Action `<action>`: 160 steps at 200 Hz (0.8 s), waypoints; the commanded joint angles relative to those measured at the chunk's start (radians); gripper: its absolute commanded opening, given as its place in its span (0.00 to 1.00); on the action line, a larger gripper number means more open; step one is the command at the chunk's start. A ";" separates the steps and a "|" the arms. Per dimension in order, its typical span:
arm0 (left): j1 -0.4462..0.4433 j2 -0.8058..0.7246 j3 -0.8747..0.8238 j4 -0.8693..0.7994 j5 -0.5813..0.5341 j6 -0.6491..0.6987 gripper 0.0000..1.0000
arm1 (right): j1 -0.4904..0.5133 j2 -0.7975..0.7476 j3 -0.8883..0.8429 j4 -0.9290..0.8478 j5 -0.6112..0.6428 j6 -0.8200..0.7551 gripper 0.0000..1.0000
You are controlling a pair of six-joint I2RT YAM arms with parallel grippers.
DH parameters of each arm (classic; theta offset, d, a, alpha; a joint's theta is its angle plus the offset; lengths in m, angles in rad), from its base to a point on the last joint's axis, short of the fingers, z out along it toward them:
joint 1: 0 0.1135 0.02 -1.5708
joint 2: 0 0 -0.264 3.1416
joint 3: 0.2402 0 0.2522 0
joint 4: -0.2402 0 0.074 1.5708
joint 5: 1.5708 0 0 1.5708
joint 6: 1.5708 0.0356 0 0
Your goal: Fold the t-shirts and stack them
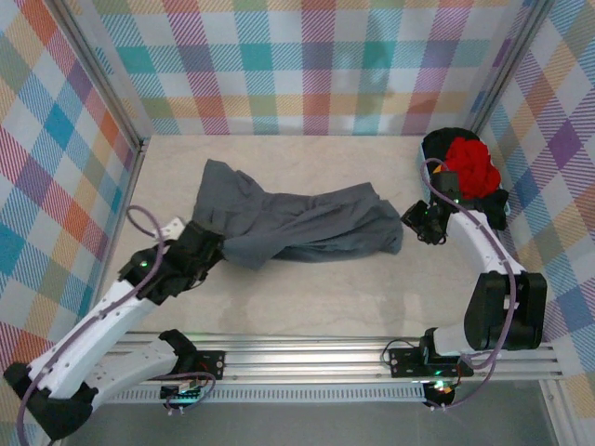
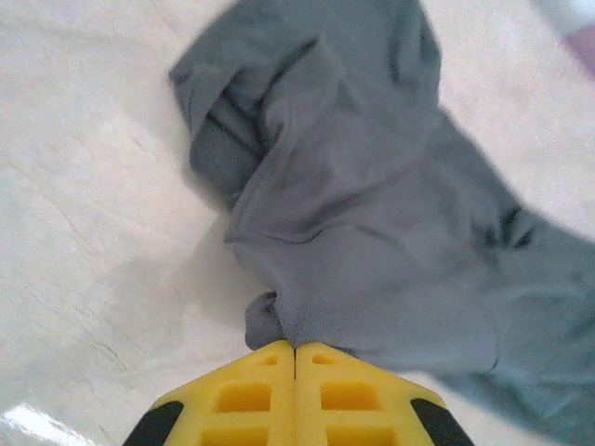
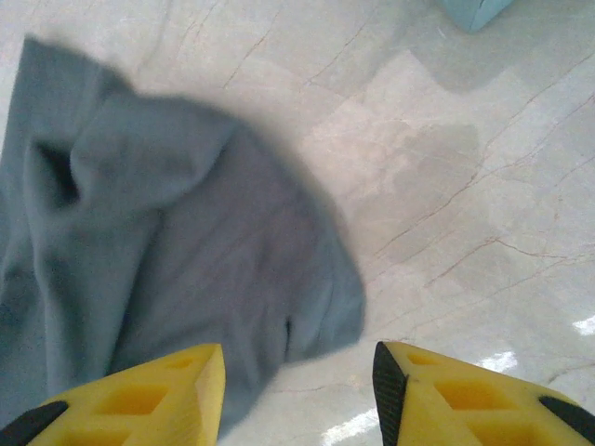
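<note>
- From the top view, the grey t-shirt lies crumpled across the middle of the worktop. It is bunched into a long twisted band rather than spread flat.
- Your left hand is at the shirt's near-left end. Your right hand sits just beside its right end, apart from the cloth.
- A red t-shirt rests on a black t-shirt in the far right corner, well apart from the grey one. Leave that heap alone for now.
- I judge the step in hand to be spreading the grey shirt flat; no fold is made yet.
- At the left wrist, the left hand has its fingers pressed together, and the grey t-shirt runs right up to the tips. It looks like a pinch on a small rolled bit of the edge.
- That bite is thin, so pull low and slowly along the worktop or the cloth may slip out.
- At the right wrist, the right hand is spread and holds nothing. The rounded end of the grey t-shirt lies between and ahead of its fingers, with bare worktop to the right.
- Bring the right hand down over that edge and pinch one layer only. Then draw the two hands apart to flatten the shirt.
- The cloth is blurred here, so check which edge you have before closing.
</note>
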 commanded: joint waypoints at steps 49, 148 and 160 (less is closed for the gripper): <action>0.100 -0.023 0.062 -0.036 -0.009 0.083 0.00 | 0.012 0.033 -0.066 0.113 -0.147 0.182 0.37; 0.104 -0.009 0.042 0.006 0.034 0.075 0.00 | 0.116 -0.128 -0.351 0.145 -0.119 0.502 0.38; 0.104 -0.013 0.032 0.014 0.040 0.068 0.00 | 0.112 -0.126 -0.353 0.150 -0.127 0.557 0.38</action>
